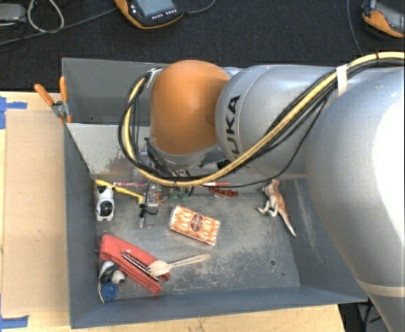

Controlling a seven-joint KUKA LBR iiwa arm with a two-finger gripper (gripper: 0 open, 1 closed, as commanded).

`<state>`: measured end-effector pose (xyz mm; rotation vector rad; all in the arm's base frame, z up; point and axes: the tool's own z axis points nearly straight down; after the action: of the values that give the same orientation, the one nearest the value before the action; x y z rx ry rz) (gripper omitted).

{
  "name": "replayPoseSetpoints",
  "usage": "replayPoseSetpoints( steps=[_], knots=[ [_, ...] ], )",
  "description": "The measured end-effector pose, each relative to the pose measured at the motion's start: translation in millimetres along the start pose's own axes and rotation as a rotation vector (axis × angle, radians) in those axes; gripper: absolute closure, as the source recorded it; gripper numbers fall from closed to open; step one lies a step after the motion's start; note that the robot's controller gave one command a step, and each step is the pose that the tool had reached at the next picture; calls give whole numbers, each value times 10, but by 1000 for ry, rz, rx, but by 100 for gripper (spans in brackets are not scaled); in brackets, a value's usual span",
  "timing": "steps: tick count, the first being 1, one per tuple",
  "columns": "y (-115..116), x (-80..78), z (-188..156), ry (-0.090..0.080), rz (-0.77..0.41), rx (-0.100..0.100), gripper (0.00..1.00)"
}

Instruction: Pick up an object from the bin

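Grey bin (78, 209) holds one dinosaur (277, 203), one orange packet (194, 225), one wooden spoon (181, 262).

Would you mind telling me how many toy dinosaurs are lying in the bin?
1: a tan toy dinosaur stands near the right wall of the bin. Others could be hidden beneath the arm.

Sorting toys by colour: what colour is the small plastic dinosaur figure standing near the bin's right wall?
Tan. The small plastic dinosaur figure shows best in the camera view.
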<state>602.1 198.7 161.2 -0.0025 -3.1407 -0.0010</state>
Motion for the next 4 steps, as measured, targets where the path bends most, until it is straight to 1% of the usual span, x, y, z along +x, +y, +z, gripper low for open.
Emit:
replayPoseSetpoints(
  steps=[1,2,3,4],
  knots=[
    [-2,-1,0,0,1,0,0],
    [-56,-70,-152,2,-232,0,0],
    [-138,-66,-181,-12,-371,-1,0],
    [-28,24,-220,-5,-555,0,0]
  ],
)
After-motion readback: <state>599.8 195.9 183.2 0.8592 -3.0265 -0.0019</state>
